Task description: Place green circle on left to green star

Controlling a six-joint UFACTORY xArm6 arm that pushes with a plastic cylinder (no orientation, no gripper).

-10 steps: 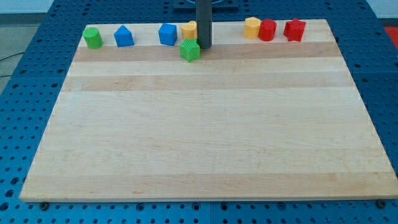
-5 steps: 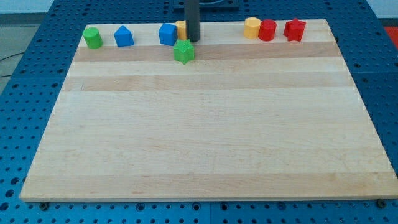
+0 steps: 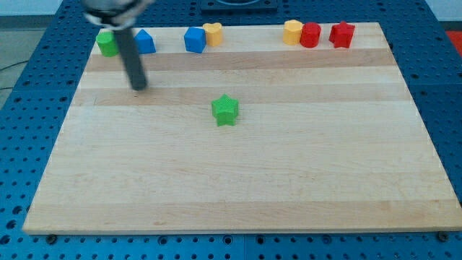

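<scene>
Rod-ended and carrying no pincer at all, the arm is moving my tip level just over bare wood, touching no block; with nothing to open or close, it is holding nothing. The rod is pointing straight down, its upper part passing in front of the blocks at the board's top-left corner.

The green circle is sitting near that corner, at roughly eleven o'clock from my tip and a short way off it, its right edge partly hidden behind the rod. The green star is lying alone in the open middle of the board, at about four o'clock from my tip and well apart from it. Star and circle are lying far apart, the circle at about ten o'clock from the star.

Just beyond the rod, at about twelve o'clock from my tip, a blue house-shaped block is standing beside the green circle. Farther along the top edge, at about eleven o'clock from the star, a blue cube is touching a yellow heart-like block at its three o'clock. At about one o'clock from the star, a yellow block, a red cylinder and a red star are lining up, the yellow and the cylinder touching.

All are resting on the pale wooden board, which is lying on a blue perforated table.
</scene>
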